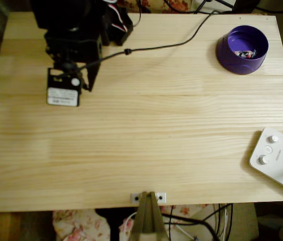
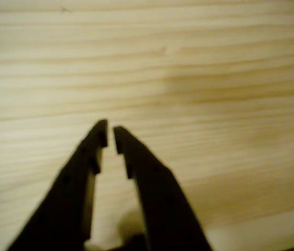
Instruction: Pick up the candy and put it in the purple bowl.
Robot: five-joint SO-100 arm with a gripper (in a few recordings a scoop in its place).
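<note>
The purple bowl [image 1: 227,54] stands at the table's far right in the overhead view. The candy [image 1: 245,53] lies inside it, a small wrapped piece with red, dark and white showing. My black arm is folded at the far left, well away from the bowl, with my gripper [image 1: 89,84] pointing down at the wood. In the wrist view my gripper [image 2: 110,137] hangs over bare table. Its two dark fingers [image 2: 136,167] are almost together at the tips and hold nothing.
A white device with knobs [image 1: 277,158] lies at the near right edge. A black cable [image 1: 156,47] runs across the far part of the wooden table [image 1: 146,135] from the arm towards the back. A small metal bracket [image 1: 149,197] sits at the near edge.
</note>
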